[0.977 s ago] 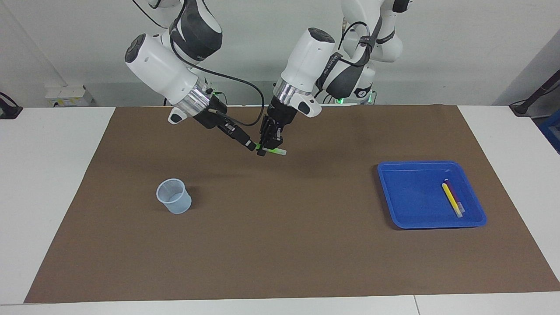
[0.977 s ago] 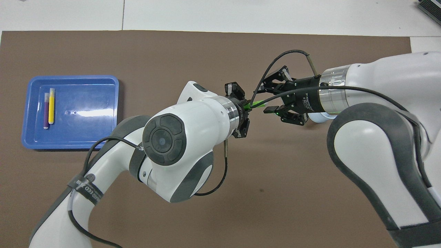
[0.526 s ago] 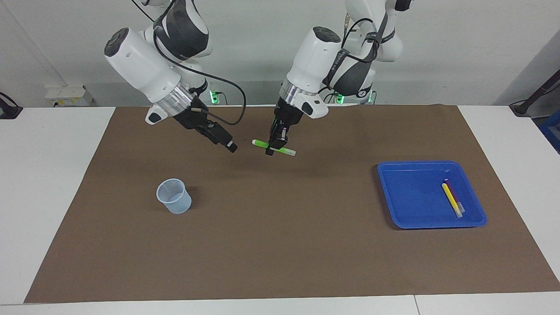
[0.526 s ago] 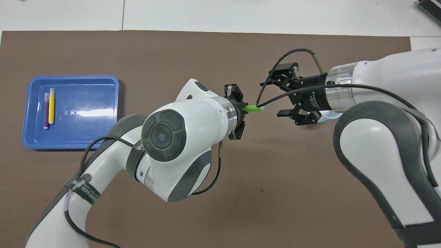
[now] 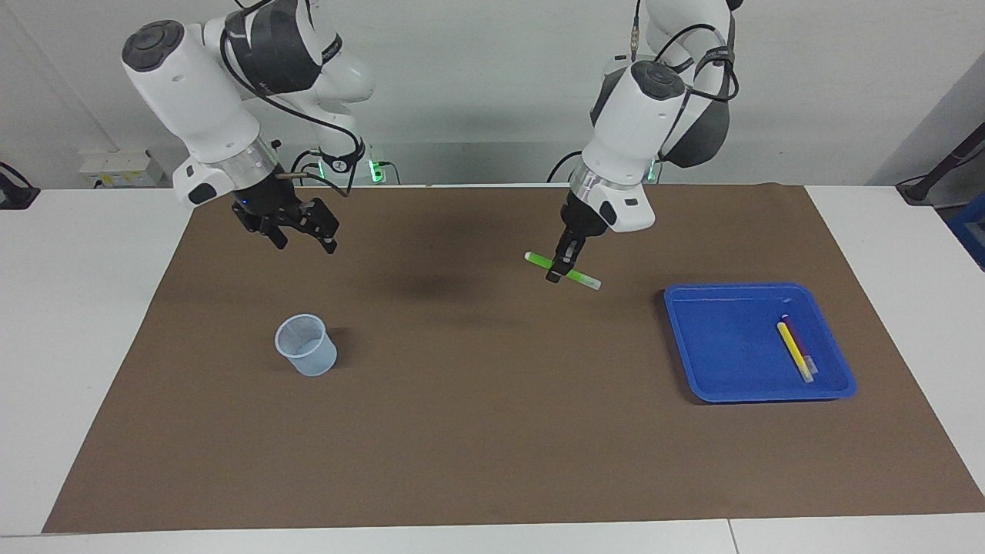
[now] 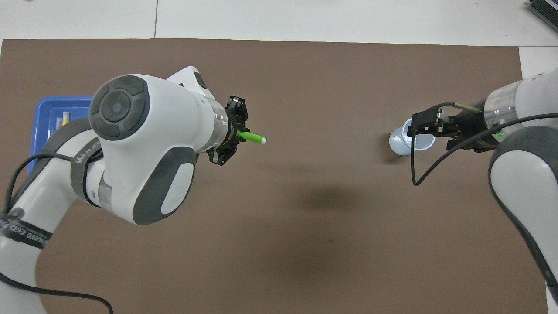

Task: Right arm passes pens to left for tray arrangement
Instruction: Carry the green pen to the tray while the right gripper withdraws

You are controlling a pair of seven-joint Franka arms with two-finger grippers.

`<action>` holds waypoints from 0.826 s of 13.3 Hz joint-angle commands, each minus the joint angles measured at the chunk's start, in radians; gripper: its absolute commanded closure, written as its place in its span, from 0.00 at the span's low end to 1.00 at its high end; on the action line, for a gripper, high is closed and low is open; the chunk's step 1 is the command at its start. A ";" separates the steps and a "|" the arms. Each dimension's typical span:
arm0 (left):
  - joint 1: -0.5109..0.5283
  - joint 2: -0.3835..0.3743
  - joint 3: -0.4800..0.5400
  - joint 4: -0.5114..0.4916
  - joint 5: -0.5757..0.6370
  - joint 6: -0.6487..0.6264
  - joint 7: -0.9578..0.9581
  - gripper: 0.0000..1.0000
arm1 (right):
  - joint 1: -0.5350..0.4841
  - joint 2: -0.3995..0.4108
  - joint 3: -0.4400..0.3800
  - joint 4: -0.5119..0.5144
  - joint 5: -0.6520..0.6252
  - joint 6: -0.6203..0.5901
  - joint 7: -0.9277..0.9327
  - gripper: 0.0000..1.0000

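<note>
Facing view shows the left gripper clamped on the green pen (raised over the mat); the right gripper hangs spread, empty, over the mat near the cup.

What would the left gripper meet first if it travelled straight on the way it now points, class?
The left gripper, shut on the green pen, points steeply down. Straight on, it would probably meet the bare brown mat first, short of the blue tray, though depth is uncertain.
</note>
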 commanded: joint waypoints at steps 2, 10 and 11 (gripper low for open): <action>0.154 -0.041 -0.004 -0.025 -0.012 -0.113 0.356 1.00 | -0.110 -0.037 0.008 -0.004 -0.019 -0.060 -0.125 0.00; 0.379 -0.076 0.005 -0.076 0.117 -0.212 1.111 1.00 | -0.093 -0.133 0.015 -0.018 -0.056 -0.161 -0.209 0.00; 0.395 -0.073 0.005 -0.083 0.149 -0.201 1.183 1.00 | -0.086 -0.140 0.018 -0.018 -0.057 -0.201 -0.213 0.00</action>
